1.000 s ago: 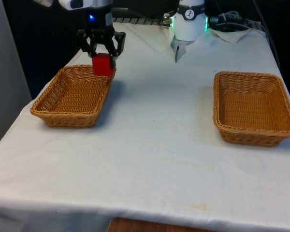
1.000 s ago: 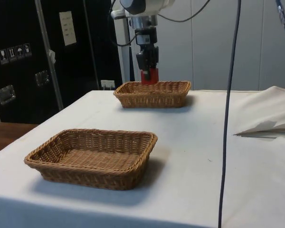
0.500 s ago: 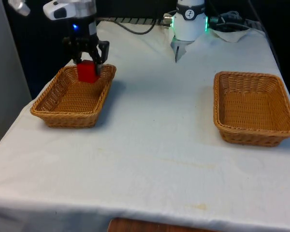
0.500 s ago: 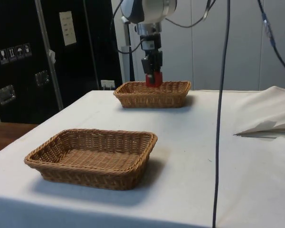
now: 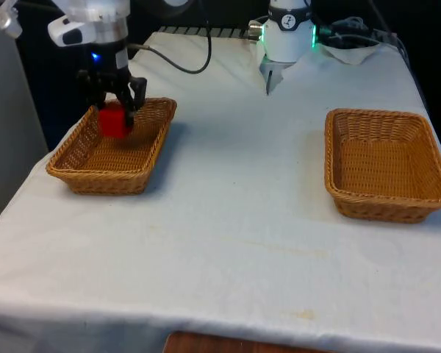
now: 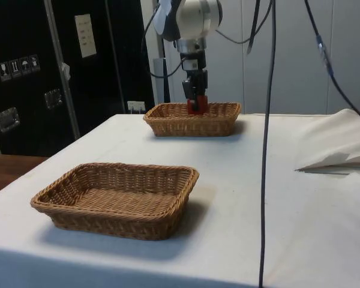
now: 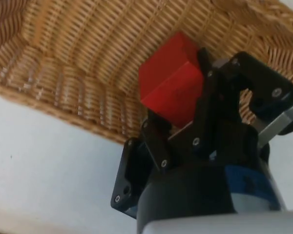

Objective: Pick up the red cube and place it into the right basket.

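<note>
My gripper [image 5: 112, 118] is shut on the red cube [image 5: 112, 122] and holds it just above the inside of the wicker basket [image 5: 140, 170] at the front view's left. In the side view the red cube [image 6: 195, 107] hangs at the rim of the far basket [image 6: 168, 125], with the gripper [image 6: 195, 103] over it. The wrist view shows the red cube [image 7: 170, 78] clamped between the black fingers [image 7: 158, 134] over the basket's woven wall [image 7: 68, 58]. The other wicker basket [image 5: 419, 209] sits at the front view's right with nothing in it.
The near basket [image 6: 72, 216] in the side view is the one at the front view's right. The robot's white base [image 5: 287, 29] stands at the table's far end. A crumpled fold of cloth [image 6: 342, 159] lies near it, and black cables [image 6: 265, 144] hang from the arm.
The gripper has carried the red cube towards the front view's left and downward, from over the basket's far right rim to lower over the basket's inside.
</note>
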Controlling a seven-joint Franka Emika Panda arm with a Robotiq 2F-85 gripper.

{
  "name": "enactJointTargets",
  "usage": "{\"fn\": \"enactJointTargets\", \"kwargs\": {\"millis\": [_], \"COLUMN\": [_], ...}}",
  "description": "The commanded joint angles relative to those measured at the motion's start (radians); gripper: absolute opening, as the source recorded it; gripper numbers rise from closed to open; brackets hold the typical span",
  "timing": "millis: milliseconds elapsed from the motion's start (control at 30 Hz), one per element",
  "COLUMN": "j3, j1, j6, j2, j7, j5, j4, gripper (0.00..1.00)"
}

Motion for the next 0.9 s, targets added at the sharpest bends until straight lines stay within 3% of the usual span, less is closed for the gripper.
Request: {"fn": "enactJointTargets", "kwargs": {"millis": [0,233,267,300,400,633,733,867], "j3": [0.007,0.014,0.002,0.011,0.004,-0.009,-0.024,-0.053], "j1": [-0.014,-0.016,-0.004,-0.015,-0.01,-0.004,-0.005,0.004], "j6": [-0.004,0.005,0.001,0.003,-0.001,-0.004,-0.023,-0.054], "j2": [0.013,0.073,0.073,0.078,0.091,0.095,0.085,0.074], "j7": [-0.01,-0.053,-0.048,-0.058,-0.069,-0.068,-0.072,-0.077], "j5": [0.011,0.096,0.093,0.105,0.125,0.126,0.119,0.118], "j4": [0.013,0.025,0.019,0.026,0.03,0.031,0.039,0.048], "gripper": [0.03,0.03,0.03,0.03,0.03,0.03,0.03,0.03]}}
